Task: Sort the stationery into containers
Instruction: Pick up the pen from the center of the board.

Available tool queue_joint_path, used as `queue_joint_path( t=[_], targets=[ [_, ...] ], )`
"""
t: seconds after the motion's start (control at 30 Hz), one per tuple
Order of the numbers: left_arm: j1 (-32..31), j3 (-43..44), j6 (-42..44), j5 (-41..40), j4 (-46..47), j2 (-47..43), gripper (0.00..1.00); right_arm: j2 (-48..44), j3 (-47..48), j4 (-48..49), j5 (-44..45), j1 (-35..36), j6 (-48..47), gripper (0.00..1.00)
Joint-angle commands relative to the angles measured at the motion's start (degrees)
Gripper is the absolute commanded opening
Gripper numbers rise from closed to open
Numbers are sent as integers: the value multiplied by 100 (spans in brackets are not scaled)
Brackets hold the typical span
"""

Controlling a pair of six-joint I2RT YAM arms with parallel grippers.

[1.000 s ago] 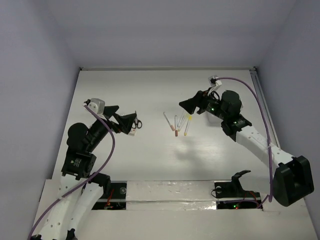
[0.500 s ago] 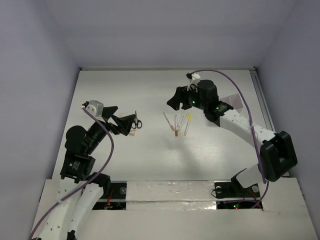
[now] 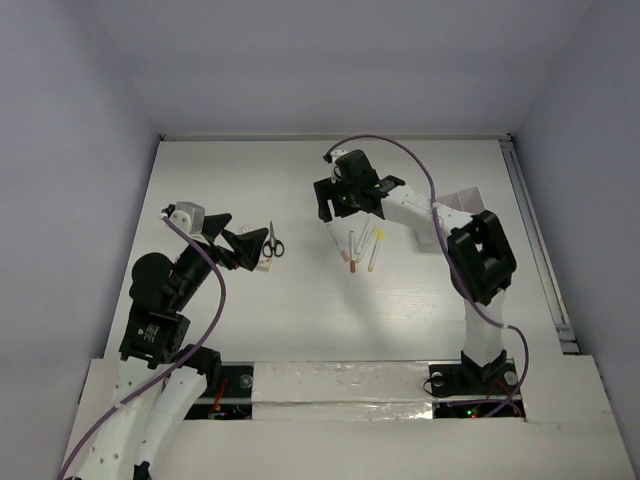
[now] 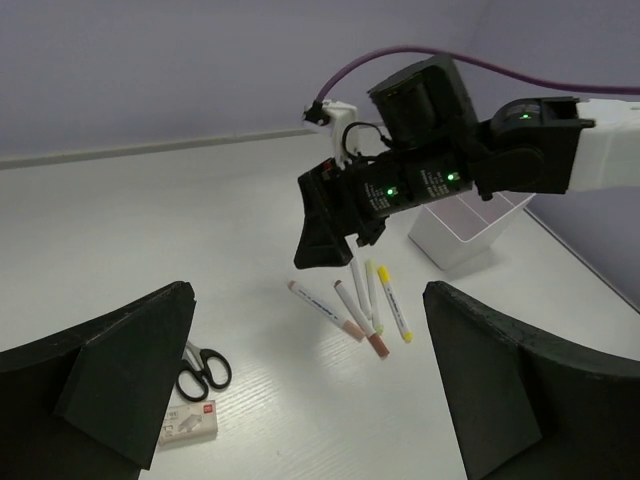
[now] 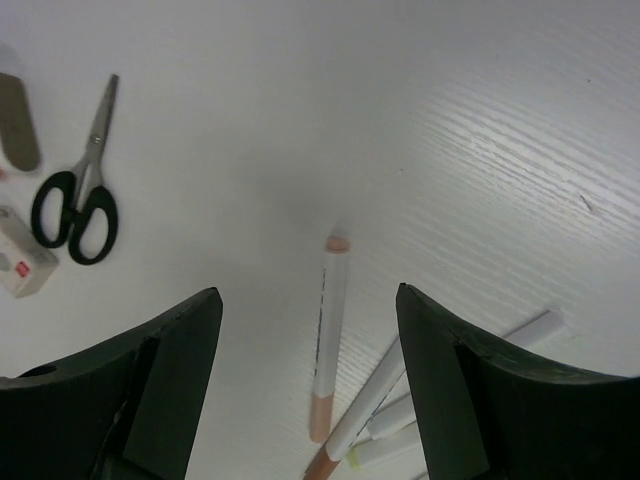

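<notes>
Several thin white pens [image 3: 356, 247] with orange, brown or yellow ends lie fanned mid-table; they also show in the left wrist view [image 4: 362, 310]. My right gripper [image 3: 330, 207] is open and empty, hovering over the leftmost peach-ended pen [image 5: 328, 335], which lies between its jaws [image 5: 310, 300]. Black-handled scissors [image 3: 273, 243] and a small pale block [image 3: 263, 266] lie to the left, also in the right wrist view [image 5: 72, 198]. My left gripper [image 3: 250, 245] is open and empty just beside them [image 4: 308, 295]. A translucent whitish box [image 3: 458, 207] stands right of the pens.
The box [image 4: 466, 228] shows behind the right arm in the left wrist view. White walls border the table at the back and sides. The block [image 4: 190, 422] and scissors [image 4: 203, 368] lie by my left finger.
My right arm has swung left, from right of the pens to over their left end, uncovering the box. My left arm has barely moved.
</notes>
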Motion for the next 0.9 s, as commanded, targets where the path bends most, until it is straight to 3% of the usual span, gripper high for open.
queue_joint_path(
  t=[0.0, 0.37, 0.6, 0.87],
  targets=[
    [-71, 207, 91, -53, 174, -97, 99, 234, 505, -508, 422, 132, -288, 76],
    [-71, 233, 74, -282, 139, -79, 99, 928, 813, -692, 844, 369, -376, 68],
    [-71, 233, 56, -308, 148, -44, 99, 1236, 945, -825, 1020, 422, -411, 52],
    [-71, 233, 56, -282, 157, -35, 99, 1438, 1015, -860, 1214, 422, -428, 44]
  ],
)
